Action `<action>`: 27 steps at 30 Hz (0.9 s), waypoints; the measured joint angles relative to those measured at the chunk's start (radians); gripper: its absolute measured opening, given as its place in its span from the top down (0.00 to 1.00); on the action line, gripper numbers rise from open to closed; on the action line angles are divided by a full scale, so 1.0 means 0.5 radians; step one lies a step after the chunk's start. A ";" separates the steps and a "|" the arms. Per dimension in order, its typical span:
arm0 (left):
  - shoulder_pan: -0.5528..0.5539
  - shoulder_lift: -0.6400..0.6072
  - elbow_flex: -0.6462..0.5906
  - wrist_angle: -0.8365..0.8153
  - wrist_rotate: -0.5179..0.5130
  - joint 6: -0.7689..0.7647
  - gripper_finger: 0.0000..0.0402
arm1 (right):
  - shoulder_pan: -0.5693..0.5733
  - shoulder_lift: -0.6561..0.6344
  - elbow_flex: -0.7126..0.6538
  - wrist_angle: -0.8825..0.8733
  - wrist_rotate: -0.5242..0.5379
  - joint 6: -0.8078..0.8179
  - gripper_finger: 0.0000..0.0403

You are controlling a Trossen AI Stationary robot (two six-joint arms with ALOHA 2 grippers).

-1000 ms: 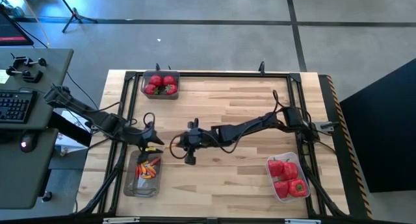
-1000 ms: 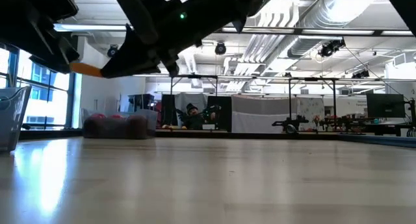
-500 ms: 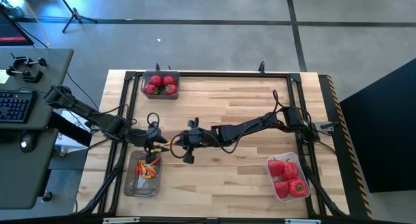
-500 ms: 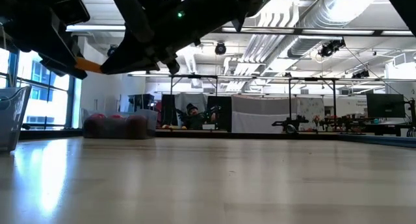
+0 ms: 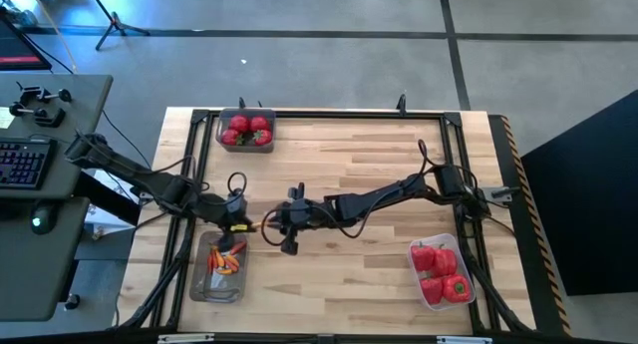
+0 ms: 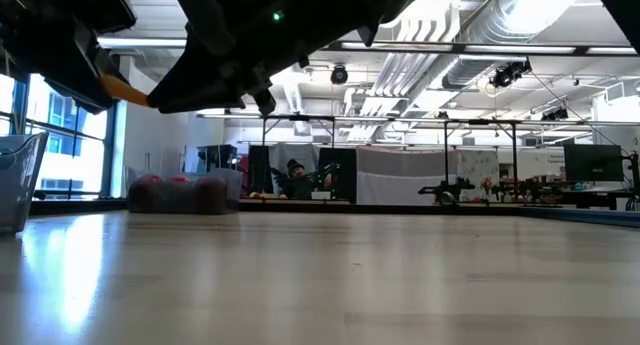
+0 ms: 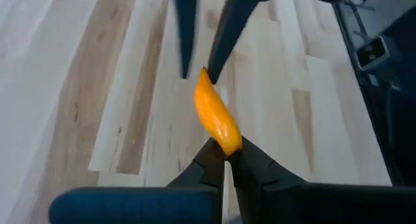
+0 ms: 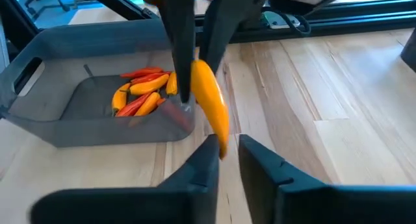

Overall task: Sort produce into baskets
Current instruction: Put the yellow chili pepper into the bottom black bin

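Mid-air handover above desk [image 5: 379, 155]: left gripper [image 7: 225, 156] jaws clenched on orange pepper [image 7: 216, 117], right gripper [image 8: 224, 149] jaws just parted; right should back off w/o snagging, then drop into near tub [image 8: 62, 130].

Both arms are slim and matte black, jointed in chunky segments, black cables looping loosely along the left arm [image 5: 140, 174] and the right arm [image 5: 384, 196], each ending in two dark, flat, tapering fingers [image 8: 195, 169] with squared bases.
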 joint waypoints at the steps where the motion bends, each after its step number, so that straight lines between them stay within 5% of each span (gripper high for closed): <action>1: -0.001 -0.006 0.021 -0.038 0.025 0.016 0.99 | 0.003 0.000 0.000 0.000 -0.001 -0.008 0.86; 8: -0.112 -0.060 0.214 -0.421 0.365 0.016 0.99 | 0.015 0.000 0.000 -0.023 -0.005 0.003 0.63; 13: -0.380 -0.092 0.236 -0.690 0.668 -0.269 0.99 | 0.014 0.000 0.000 -0.086 -0.005 0.031 0.55; 17: -0.621 -0.090 0.159 -0.890 0.612 -0.532 0.99 | 0.016 0.000 0.000 -0.129 -0.004 0.054 0.56; 27: -0.792 -0.087 -0.103 -0.399 0.333 -0.652 0.96 | 0.018 0.000 0.000 -0.213 -0.004 0.008 0.77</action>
